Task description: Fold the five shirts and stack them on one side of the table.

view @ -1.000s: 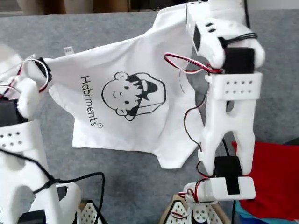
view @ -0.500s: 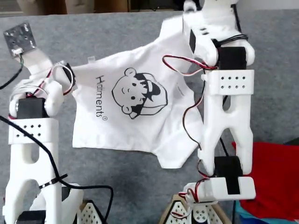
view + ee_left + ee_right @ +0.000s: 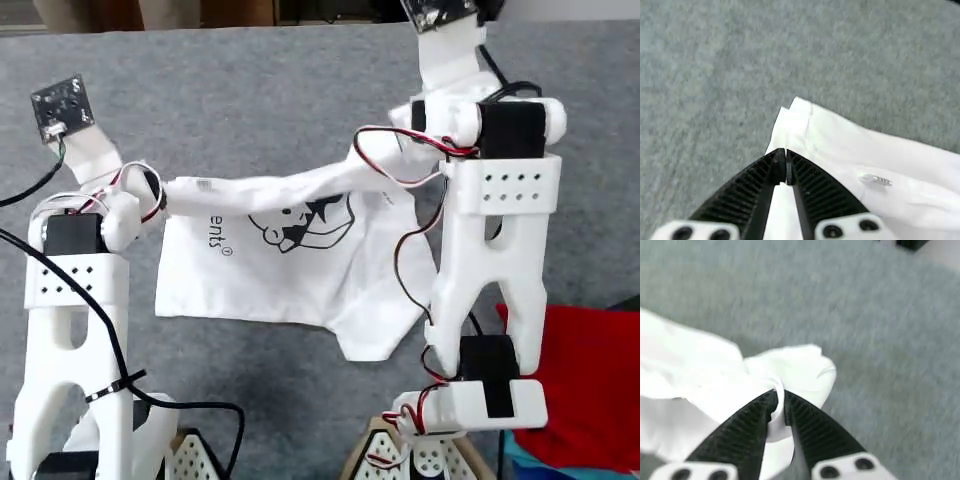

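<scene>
The grey surface (image 3: 250,90) stretches under everything I see. On it, between my two arms, lies the white shirt (image 3: 260,280). Its lower part lies flat on the surface, while its far edge is raised in a rolled band strung from one side to the other, crossing over the top of the print.

My right arm (image 3: 495,260) stands over the shirt's right side and my left arm (image 3: 75,290) stands just off its left side. My right jaws are clamped on a bunched corner of the white shirt (image 3: 700,375), with fabric puffing out around the tips. My left jaws are pressed together on a folded edge of the white shirt (image 3: 850,145), at the other end of the band.

A red shirt (image 3: 590,380) sits at the near right of the surface, beside my right arm's base, with a strip of teal cloth (image 3: 540,462) showing under it.

The black cartoon print (image 3: 300,225) on the white shirt is half covered by the band. A small label (image 3: 875,179) lies on the fabric close to my left jaws.
</scene>
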You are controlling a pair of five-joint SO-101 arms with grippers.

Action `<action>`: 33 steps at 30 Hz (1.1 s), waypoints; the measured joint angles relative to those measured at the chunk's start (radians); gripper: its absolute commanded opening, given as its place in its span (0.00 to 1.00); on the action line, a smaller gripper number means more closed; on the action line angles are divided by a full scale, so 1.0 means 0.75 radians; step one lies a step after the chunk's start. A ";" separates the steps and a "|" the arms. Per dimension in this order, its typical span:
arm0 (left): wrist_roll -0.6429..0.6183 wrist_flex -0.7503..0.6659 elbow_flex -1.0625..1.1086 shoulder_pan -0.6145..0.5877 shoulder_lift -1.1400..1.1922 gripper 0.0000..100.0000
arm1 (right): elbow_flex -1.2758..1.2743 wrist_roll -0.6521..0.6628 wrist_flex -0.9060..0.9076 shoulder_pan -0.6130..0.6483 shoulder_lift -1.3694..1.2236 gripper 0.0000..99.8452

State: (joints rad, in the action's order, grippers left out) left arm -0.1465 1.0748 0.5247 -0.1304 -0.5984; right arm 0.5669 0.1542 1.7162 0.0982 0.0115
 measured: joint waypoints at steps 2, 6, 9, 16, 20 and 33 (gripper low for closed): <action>0.018 0.059 0.000 0.000 0.000 0.02 | 0.000 0.000 0.055 0.000 0.000 0.00; 0.068 0.186 0.000 0.006 0.000 0.02 | 0.000 0.000 0.070 -0.004 0.000 0.00; 0.068 0.272 0.000 0.006 0.000 0.02 | -0.016 0.000 0.070 -0.014 0.002 0.00; 0.078 0.354 0.000 0.006 0.000 0.02 | -0.235 0.037 0.070 -0.033 0.053 0.00; 0.078 0.354 0.000 0.006 0.000 0.02 | -0.426 0.041 0.070 -0.031 0.200 0.00; 0.135 0.426 0.000 0.006 0.000 0.02 | -1.041 0.041 0.035 -0.031 0.440 0.00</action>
State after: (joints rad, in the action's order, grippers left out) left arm -0.0453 1.3940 0.5247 -0.1258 -0.5984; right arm -0.2140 0.1849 1.7423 0.0752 0.3414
